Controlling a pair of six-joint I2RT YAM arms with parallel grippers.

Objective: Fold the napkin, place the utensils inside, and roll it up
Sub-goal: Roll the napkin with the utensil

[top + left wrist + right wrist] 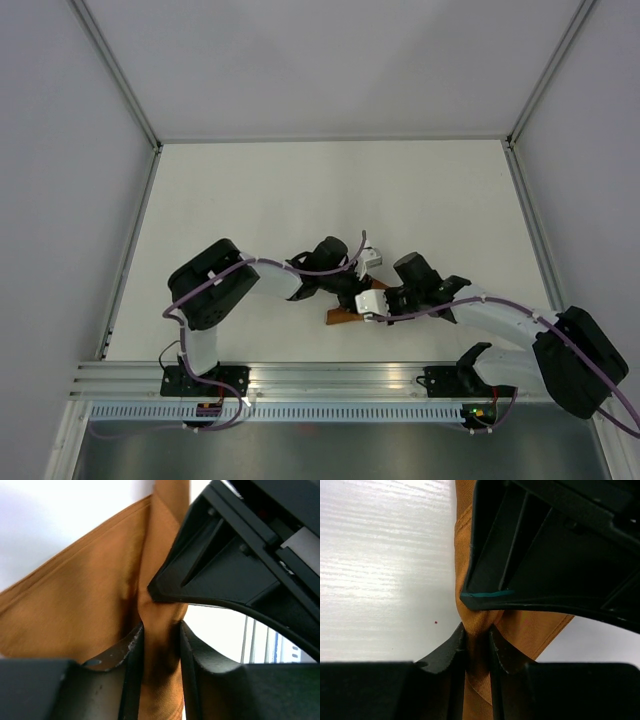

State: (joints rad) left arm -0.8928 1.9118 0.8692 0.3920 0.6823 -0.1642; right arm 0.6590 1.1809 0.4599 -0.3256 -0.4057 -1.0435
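The rust-orange napkin [345, 317] is bunched small under the two grippers near the table's front middle; only a corner shows from above. My left gripper [159, 630] is loosening around a fold of the napkin [85, 600]. My right gripper [477, 632] is shut on a fold of the napkin [540, 630]. The two grippers meet tip to tip [365, 295], each showing as a black body in the other's wrist view. The utensils are out of view.
The white table [330, 190] is walled by white panels with metal posts. An aluminium rail [330, 378] runs along the near edge by the arm bases.
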